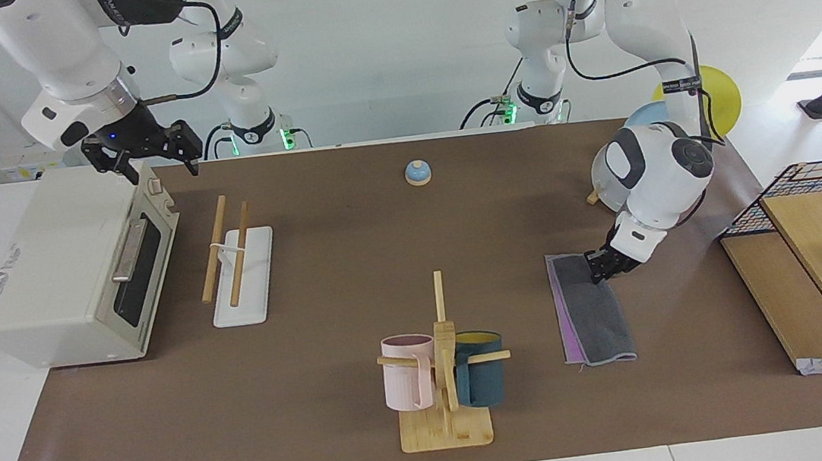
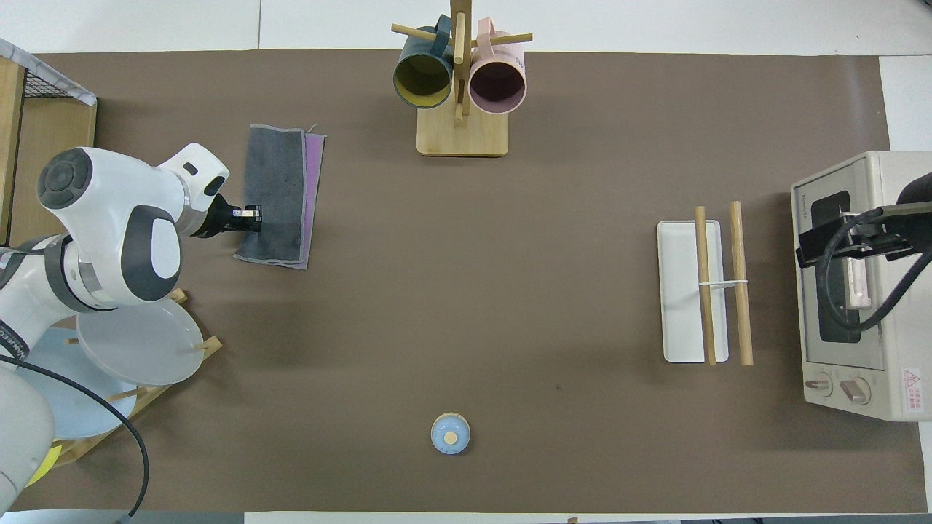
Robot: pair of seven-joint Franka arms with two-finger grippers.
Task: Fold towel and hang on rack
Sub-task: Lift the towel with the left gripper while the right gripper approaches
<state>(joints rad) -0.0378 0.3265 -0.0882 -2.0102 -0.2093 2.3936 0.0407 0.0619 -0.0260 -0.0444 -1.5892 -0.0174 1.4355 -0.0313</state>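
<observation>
The towel lies on the brown mat toward the left arm's end, folded into a long strip. Its dark grey face is up and a purple edge shows along one side; it also shows in the overhead view. My left gripper is low at the towel's long side opposite the purple edge, and the overhead view shows it there too. The rack, a white base with two light-wood rods, stands toward the right arm's end. My right gripper is open and empty, raised over the toaster oven's edge.
A toaster oven stands beside the rack. A bamboo mug tree with two mugs is at the mat's edge farthest from the robots. A blue bell sits near the robots. A plate stand and a wooden shelf flank the left arm.
</observation>
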